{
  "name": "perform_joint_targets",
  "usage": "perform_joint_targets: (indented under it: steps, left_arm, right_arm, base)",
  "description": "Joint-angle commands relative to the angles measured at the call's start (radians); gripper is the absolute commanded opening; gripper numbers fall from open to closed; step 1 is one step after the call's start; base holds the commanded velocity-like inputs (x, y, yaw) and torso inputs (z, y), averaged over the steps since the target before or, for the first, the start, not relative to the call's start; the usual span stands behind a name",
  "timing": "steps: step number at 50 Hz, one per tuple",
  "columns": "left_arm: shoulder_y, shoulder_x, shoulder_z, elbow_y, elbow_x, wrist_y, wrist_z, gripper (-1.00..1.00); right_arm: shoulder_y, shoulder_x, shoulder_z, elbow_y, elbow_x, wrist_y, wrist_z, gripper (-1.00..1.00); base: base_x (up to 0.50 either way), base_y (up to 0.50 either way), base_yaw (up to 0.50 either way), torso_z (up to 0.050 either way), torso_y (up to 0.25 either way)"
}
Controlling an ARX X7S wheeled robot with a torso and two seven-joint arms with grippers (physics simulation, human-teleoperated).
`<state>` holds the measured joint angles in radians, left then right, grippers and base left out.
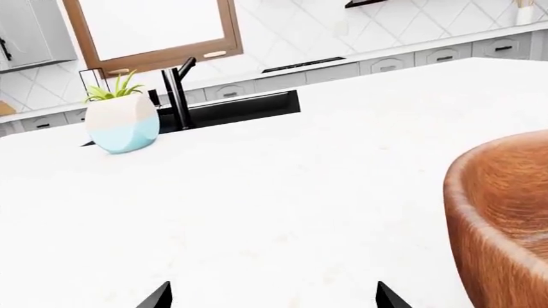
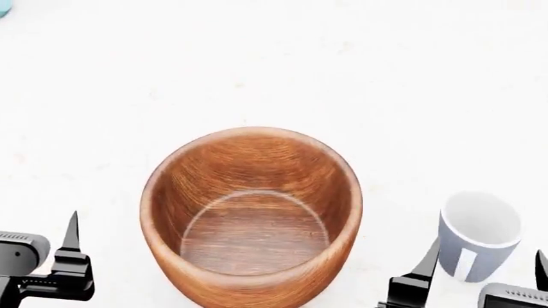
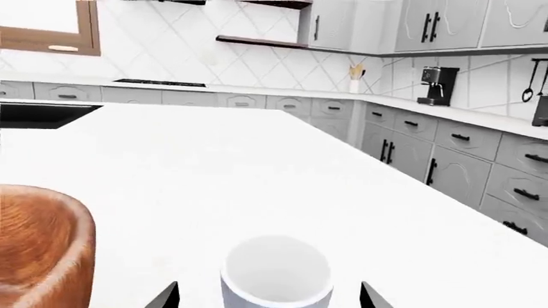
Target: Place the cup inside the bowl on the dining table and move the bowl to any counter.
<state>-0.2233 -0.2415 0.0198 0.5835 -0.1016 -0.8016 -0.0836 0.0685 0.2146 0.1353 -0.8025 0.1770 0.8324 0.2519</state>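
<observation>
The bowl (image 2: 253, 218), deep reddish-brown wood, stands upright and empty on the white dining table (image 2: 360, 77). The cup (image 2: 478, 234), blue-grey with a white inside, stands upright to the bowl's right, apart from it. My right gripper (image 3: 269, 296) is open with one finger on each side of the cup (image 3: 276, 269), touching neither side; the bowl's rim (image 3: 38, 244) shows beside it. My left gripper (image 1: 274, 296) is open over bare tabletop, with the bowl (image 1: 505, 218) off to one side. One of its fingers (image 2: 72, 234) shows left of the bowl in the head view.
A potted plant in a white and blue pot (image 1: 122, 122) stands farther back, by a black faucet (image 1: 179, 90) and a dark sink (image 1: 240, 106). Counters with grey cabinets (image 3: 445, 147) line the walls, with a coffee machine (image 3: 437, 83) on one.
</observation>
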Motion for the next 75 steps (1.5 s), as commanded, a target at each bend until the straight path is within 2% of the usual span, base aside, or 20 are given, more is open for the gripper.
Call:
perform_joint_targets:
  steps: [1, 10, 13, 23, 37, 63, 64, 75]
  left_arm:
    - [0.001, 0.006, -0.009, -0.013, -0.003, 0.040, -0.002, 1.00]
    - [0.009, 0.010, 0.002, -0.023, -0.005, 0.055, -0.007, 1.00]
    - [0.018, 0.005, -0.012, -0.024, -0.012, 0.063, -0.004, 1.00]
    - [0.021, 0.003, -0.017, -0.027, -0.021, 0.063, -0.008, 1.00]
    - [0.028, -0.001, -0.014, -0.034, -0.026, 0.073, -0.014, 1.00]
    - [0.036, -0.011, -0.015, -0.044, -0.041, 0.089, -0.021, 1.00]
    - [0.038, -0.012, -0.015, -0.043, -0.042, 0.090, -0.020, 1.00]
    - [0.035, -0.015, -0.007, -0.046, -0.043, 0.089, -0.027, 1.00]
  right_arm:
    - [-0.025, -0.072, 0.034, 0.055, 0.006, 0.020, 0.056, 1.00]
    - [0.086, -0.045, -0.124, 0.229, -0.104, 0.012, 0.121, 1.00]
    - [0.117, -0.045, -0.159, 0.228, -0.117, 0.058, 0.131, 1.00]
    - [0.186, -0.057, -0.113, 0.300, -0.078, 0.071, 0.123, 1.00]
    - [0.133, -0.063, -0.100, 0.311, -0.080, 0.024, 0.152, 1.00]
    - [0.179, -0.057, -0.106, 0.404, -0.048, 0.016, 0.144, 1.00]
    - [0.174, -0.056, -0.110, 0.398, -0.061, 0.012, 0.159, -1.00]
    - [0.152, -0.060, -0.106, 0.340, -0.049, 0.022, 0.172, -1.00]
  base:
    - [0.00, 0.00, 0.00, 0.000, 0.000]
    - [0.00, 0.00, 0.00, 0.000, 0.000]
    - [0.00, 0.00, 0.00, 0.000, 0.000]
    - [0.00, 0.00, 0.00, 0.000, 0.000]
    - [0.00, 0.00, 0.00, 0.000, 0.000]
    - [0.00, 0.00, 0.00, 0.000, 0.000]
    - [0.00, 0.00, 0.00, 0.000, 0.000]
    - [0.00, 0.00, 0.00, 0.000, 0.000]
